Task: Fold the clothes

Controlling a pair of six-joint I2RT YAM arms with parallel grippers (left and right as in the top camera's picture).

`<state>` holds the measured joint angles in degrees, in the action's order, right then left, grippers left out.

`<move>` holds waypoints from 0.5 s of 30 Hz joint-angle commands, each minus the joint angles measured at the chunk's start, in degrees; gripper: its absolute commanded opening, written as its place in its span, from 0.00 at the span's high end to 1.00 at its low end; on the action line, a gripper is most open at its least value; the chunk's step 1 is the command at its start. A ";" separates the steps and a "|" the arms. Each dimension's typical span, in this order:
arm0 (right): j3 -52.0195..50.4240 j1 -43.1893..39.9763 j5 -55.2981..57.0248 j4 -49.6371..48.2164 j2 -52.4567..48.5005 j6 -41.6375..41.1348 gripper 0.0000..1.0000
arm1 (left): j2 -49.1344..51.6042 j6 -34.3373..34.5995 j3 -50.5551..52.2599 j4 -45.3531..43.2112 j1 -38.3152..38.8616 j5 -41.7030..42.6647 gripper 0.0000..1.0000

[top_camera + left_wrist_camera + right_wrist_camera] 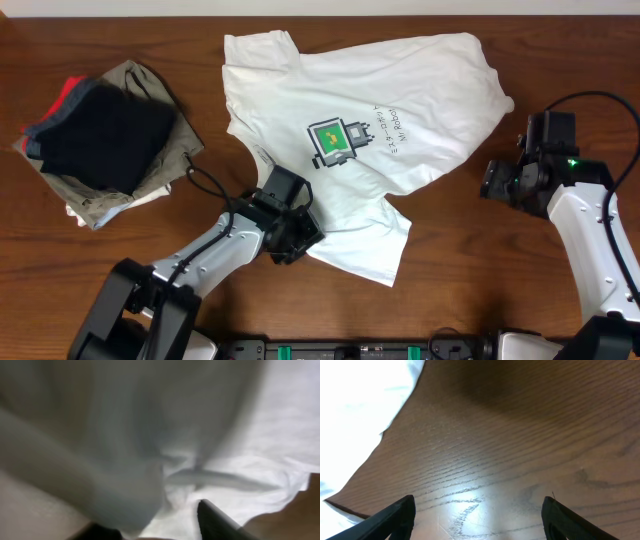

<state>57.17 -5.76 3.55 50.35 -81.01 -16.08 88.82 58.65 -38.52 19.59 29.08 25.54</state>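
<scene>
The clothes (400, 90) are a white, wrinkled T-shirt with a small green and black print (335, 143), spread across the middle of the table. My left gripper (300, 235) sits at the shirt's lower left hem. In the left wrist view white cloth (240, 475) fills the frame, and a fold bulges between the two dark fingers (215, 520) of my left gripper (155, 525), which are closing in on it. My right gripper (497, 182) hovers just right of the shirt's right edge. It stands open (477, 510) over bare wood, with the shirt's edge (360, 400) at its upper left.
A pile of folded black, khaki and red garments (100, 140) lies at the left of the wooden table (500, 290). Bare wood shows in front of the shirt and to its right.
</scene>
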 commanded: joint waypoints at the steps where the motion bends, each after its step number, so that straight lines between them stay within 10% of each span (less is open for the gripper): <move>1: 0.15 -0.24 0.02 0.26 0.26 0.48 0.21 | 1.33 -0.26 1.53 0.50 0.20 -0.57 0.81; 15: 0.15 -0.22 -0.02 -0.66 0.20 0.48 0.20 | -22.14 -13.05 1.38 12.37 -16.59 -6.58 0.94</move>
<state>57.17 -5.76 3.46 50.06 -81.01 -16.08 72.84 50.59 -37.52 30.22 15.46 21.58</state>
